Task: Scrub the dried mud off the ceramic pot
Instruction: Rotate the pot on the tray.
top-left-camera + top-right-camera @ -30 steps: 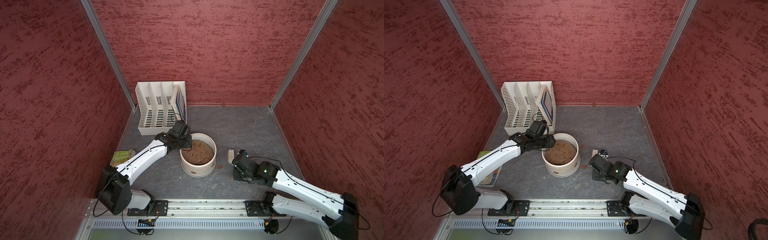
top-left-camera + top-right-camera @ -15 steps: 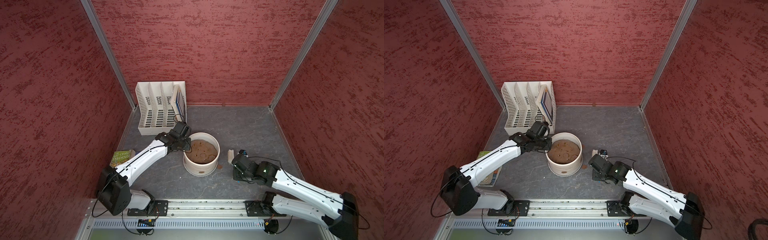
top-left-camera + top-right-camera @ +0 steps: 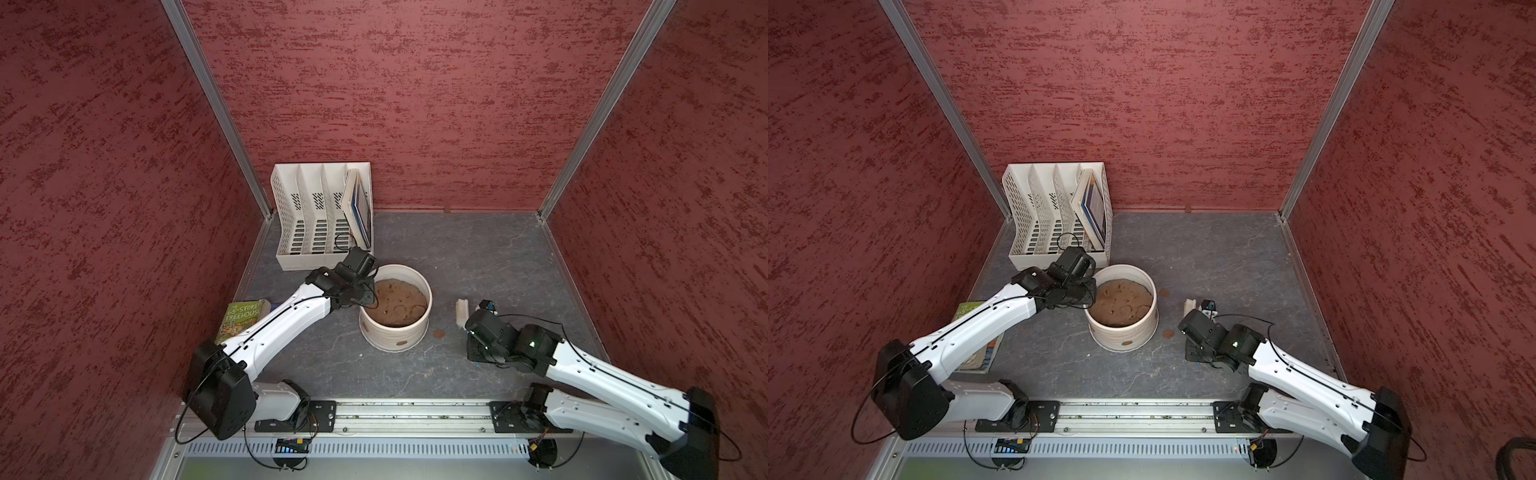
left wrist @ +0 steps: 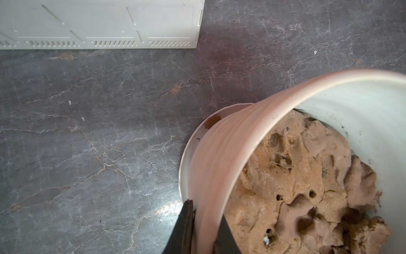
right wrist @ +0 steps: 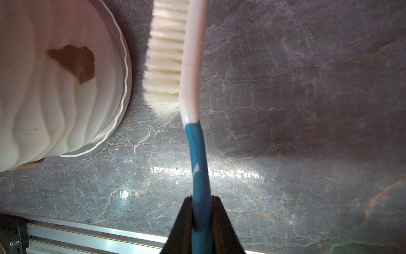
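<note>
Nearside-right of the ceramic pot (image 3: 395, 309), R gripper (image 5: 202, 200) is clamped tight on the blue handle of a white brush (image 5: 191, 66). Bristles face the pot wall, near it but not touching. Pot sits mid-floor on a saucer (image 5: 125, 72), full of a brown soil mound (image 3: 399, 301). At the pot's far-left side, L gripper (image 4: 204, 216) is pinched on the rim, 1 finger outside, 1 inside. Judgement: step = get bristles onto dried mud (image 5: 74, 61). Do it w/ bristles flat on the patch, short strokes along the ribs, pushing toward the L clamp so pot can't skid or tip. Counts: 1 pot, 1 brush, 2 arms. Mud on pot: nearside-wall patch (image 3: 1127, 343), low patch (image 4: 212, 121) by the saucer, plus the R-wrist one, maybe same as nearside, can't tell. On floor right of pot: flake (image 3: 1168, 332), flake (image 3: 1165, 293). Left of pot: 1 green book (image 3: 243, 318). Beyond pot: 1 file rack (image 3: 316, 216), 4 slots.
</note>
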Available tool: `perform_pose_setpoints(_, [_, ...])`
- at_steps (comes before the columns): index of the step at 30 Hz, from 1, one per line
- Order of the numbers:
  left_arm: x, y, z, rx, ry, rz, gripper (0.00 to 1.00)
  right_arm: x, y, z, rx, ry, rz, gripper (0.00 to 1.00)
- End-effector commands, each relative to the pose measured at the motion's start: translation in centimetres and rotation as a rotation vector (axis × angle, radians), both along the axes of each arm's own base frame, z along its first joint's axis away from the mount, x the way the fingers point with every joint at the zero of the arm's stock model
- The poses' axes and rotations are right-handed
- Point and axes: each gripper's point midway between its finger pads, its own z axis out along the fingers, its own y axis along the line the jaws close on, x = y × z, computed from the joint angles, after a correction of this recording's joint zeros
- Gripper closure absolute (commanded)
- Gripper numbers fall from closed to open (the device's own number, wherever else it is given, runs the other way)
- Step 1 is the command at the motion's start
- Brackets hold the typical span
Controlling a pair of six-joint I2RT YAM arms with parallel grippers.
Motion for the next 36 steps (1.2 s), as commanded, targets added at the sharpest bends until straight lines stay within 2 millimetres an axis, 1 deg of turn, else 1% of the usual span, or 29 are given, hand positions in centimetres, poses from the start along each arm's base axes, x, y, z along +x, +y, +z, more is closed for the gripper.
perform_pose_setpoints(1, [-0.4,-2.8,2.9,-0.198,-0.046,-0.019,0.99,0.4,0.4,0.4,0.023,-0.035,-0.001,1.00])
perform_pose_setpoints(2, [-0.3,-3.0,2.9,-0.211,-0.052,-0.020,0.95,0.4,0.6,0.5,0.027,-0.037,0.004,1.00])
perform_pose_setpoints(3, [-0.2,-3.1,3.0,-0.220,-0.057,-0.021,0.89,0.3,0.6,0.6,0.027,-0.039,0.009,1.00])
perform_pose_setpoints(4, [0.0,-3.3,3.2,-0.225,-0.064,-0.022,0.80,0.3,0.7,0.7,0.028,-0.042,0.015,1.00])
perform_pose_setpoints(6, [0.7,-3.6,3.5,-0.227,-0.082,-0.031,0.69,0.2,0.9,1.0,0.032,-0.051,0.028,1.00])
perform_pose_setpoints(8, [1.5,-3.6,3.7,-0.217,-0.101,-0.028,0.64,0.1,1.3,1.3,0.043,-0.062,0.045,1.00])
perform_pose_setpoints(11, [2.9,-3.3,3.8,-0.208,-0.120,-0.015,0.59,-0.1,1.7,1.7,0.053,-0.077,0.068,1.00])
perform_pose_setpoints(14, [4.0,-3.0,3.5,-0.190,-0.123,-0.011,0.59,-0.2,2.0,2.2,0.059,-0.095,0.082,1.00])
perform_pose_setpoints(18, [4.7,-2.8,3.5,-0.166,-0.130,-0.016,0.62,-0.3,2.3,2.5,0.049,-0.104,0.100,1.00])
perform_pose_setpoints(21, [4.7,-3.1,3.8,-0.171,-0.135,-0.037,0.65,-0.3,2.4,2.5,0.036,-0.107,0.103,1.00])
perform_pose_setpoints(26, [4.5,-3.4,3.3,-0.151,-0.108,-0.059,0.74,0.0,1.8,2.8,-0.005,-0.112,0.082,1.00])
perform_pose_setpoints(28, [4.4,-3.5,3.0,-0.141,-0.099,-0.069,0.75,0.1,1.8,3.0,-0.017,-0.111,0.080,1.00])
perform_pose_setpoints(32, [4.3,-3.3,2.4,-0.109,-0.083,-0.073,0.79,0.1,1.9,3.2,-0.014,-0.110,0.082,1.00])
perform_pose_setpoints(36, [4.1,-3.0,2.6,-0.094,-0.083,-0.080,0.84,0.2,2.0,3.5,-0.006,-0.116,0.082,1.00])
